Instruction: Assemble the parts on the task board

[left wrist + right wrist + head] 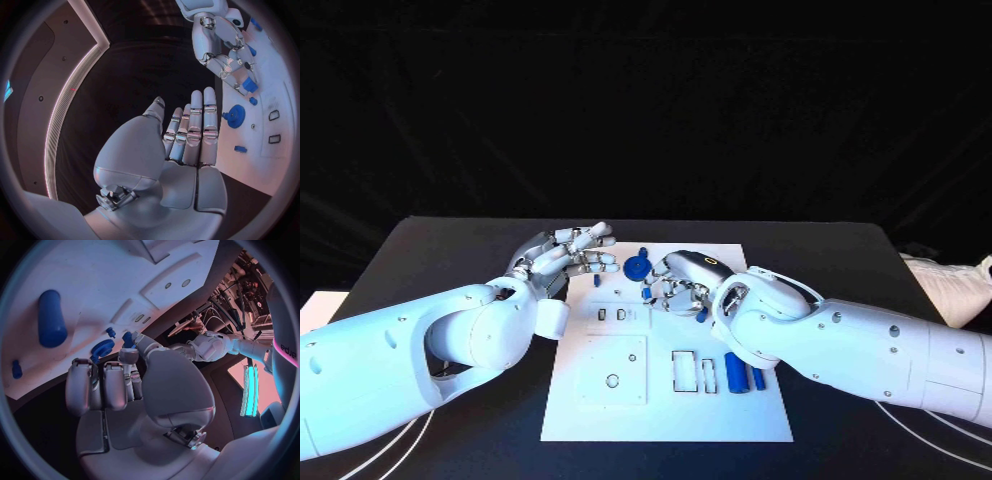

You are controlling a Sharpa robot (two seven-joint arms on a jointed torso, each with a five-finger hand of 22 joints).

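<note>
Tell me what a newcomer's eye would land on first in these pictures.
First, the two silver hands meeting over the far end of the white task board: the left hand is held open with straight fingers at the board's left edge, while the right hand curls down over the board. Between them sits a blue gear, and near the right forearm lies a thick blue cylinder beside rectangular slots.
</note>
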